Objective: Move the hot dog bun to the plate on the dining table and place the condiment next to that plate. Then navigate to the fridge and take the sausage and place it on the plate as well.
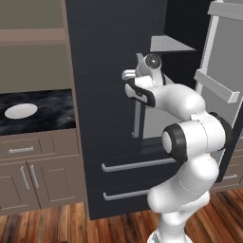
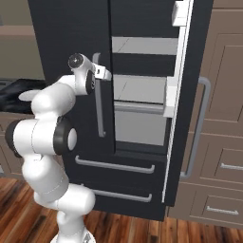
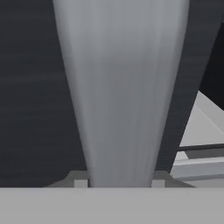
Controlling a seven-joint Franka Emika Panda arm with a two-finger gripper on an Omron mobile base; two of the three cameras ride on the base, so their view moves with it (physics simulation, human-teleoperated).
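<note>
my hand is pressed in on the long grey handle of the fridge; in the hand view the handle fills the gap between my two finger tips, one tip on each side of it and both touching it. in the right base view my hand sits at the upper part of that handle, which runs upright on the left door of the fridge. in the left base view my hand is at the inner edge of the same door, at about the height of the upper shelf.

the left door stands shut or very nearly so. the right door is swung open, its white inner lining and door bins facing the interior. the interior shows pale shelves, one above the other. i cannot make out a sausage on them. two drawer bars run across the lower front of the fridge.

to the left of the fridge, a black marbled counter over brown cabinets carries a plain white plate. brown cabinets also stand to the right of the fridge. the floor is wood plank.
</note>
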